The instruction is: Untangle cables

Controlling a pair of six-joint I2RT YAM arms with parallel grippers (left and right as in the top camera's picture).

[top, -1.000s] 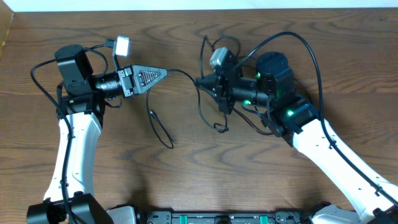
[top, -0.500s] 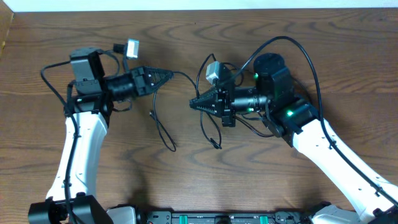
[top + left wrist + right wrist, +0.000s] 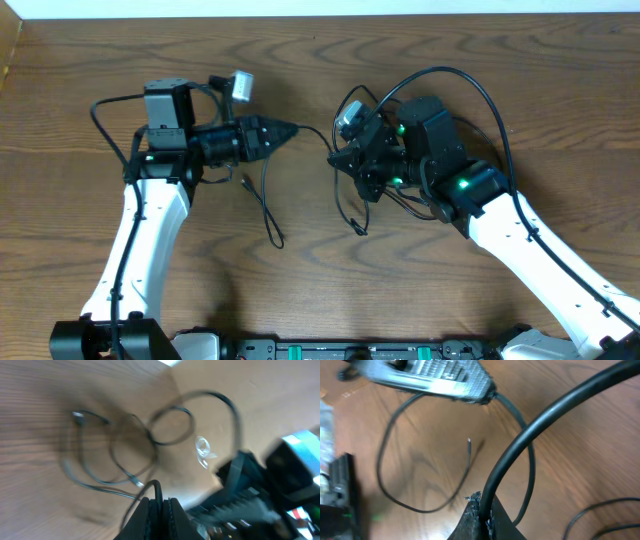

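The cables [image 3: 545, 415] lie looped at the centre of the bench [image 3: 300, 295]; they are probably light, limp and slippery. The left gripper [image 3: 292, 129] and right gripper [image 3: 338, 160] each pinch a black strand. Grasp near a plug end.

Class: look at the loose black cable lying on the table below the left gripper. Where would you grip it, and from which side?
Probably just behind its small plug end, from straight above, with the jaws across the strand. There the black cable lies flat on the table as one strand. Farther down it folds into a tight hairpin of two close strands.
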